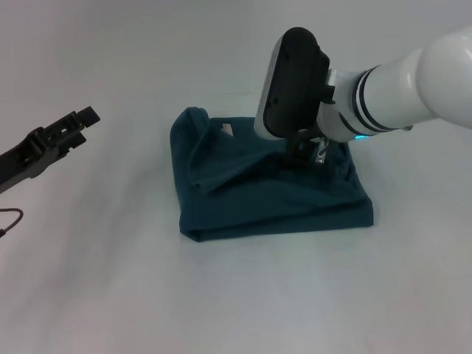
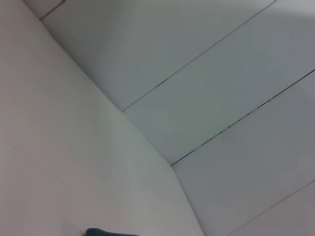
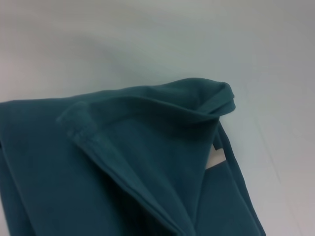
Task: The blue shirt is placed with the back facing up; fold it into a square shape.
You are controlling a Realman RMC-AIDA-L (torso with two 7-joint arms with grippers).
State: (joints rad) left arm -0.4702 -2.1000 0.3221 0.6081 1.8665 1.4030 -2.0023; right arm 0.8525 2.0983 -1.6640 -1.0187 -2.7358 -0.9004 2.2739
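The shirt (image 1: 273,195) lies on the white table (image 1: 110,295), a little right of the middle in the head view, bunched into a rough square with a neat folded edge along its near side. Its top layer is rumpled, with a raised ridge running from the far left corner toward the middle, and a small pale tag (image 1: 226,130) shows near the far edge. The right gripper (image 1: 306,151) is down on the shirt's far right part, its tip buried in the cloth under the black wrist housing, so whether it is pinching fabric or not cannot be told. The right wrist view shows the shirt (image 3: 123,167) close up, a hemmed edge lifted into a curled fold with the pale tag (image 3: 216,158) beside it. The left gripper (image 1: 70,127) hangs over bare table well to the left of the shirt, with its fingers parted wide and holding nothing.
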